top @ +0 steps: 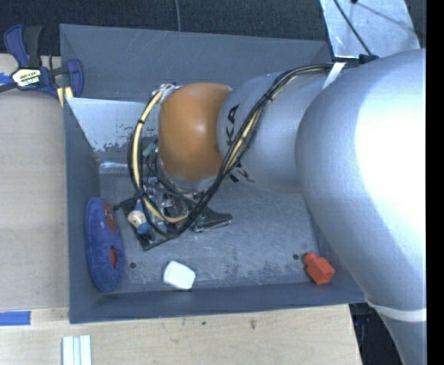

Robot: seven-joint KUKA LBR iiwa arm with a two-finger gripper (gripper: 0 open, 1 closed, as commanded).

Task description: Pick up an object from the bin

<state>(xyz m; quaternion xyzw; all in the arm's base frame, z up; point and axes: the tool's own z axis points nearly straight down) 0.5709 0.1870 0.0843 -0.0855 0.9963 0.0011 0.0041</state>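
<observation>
My gripper (163, 207) is low over the left half of the bin floor, mostly hidden under the arm's wrist. Just left of it a blue oblong thing (102, 243) with red patches lies along the bin's left wall. Between the two lies a small cream round thing (136, 219), close against the gripper's left side. A white block (179, 274) rests on the floor a little in front of the gripper, near the front wall.
An orange-red block (318, 268) sits at the front right corner of the bin floor. The arm comes in from the right and covers the right and back of the bin.
</observation>
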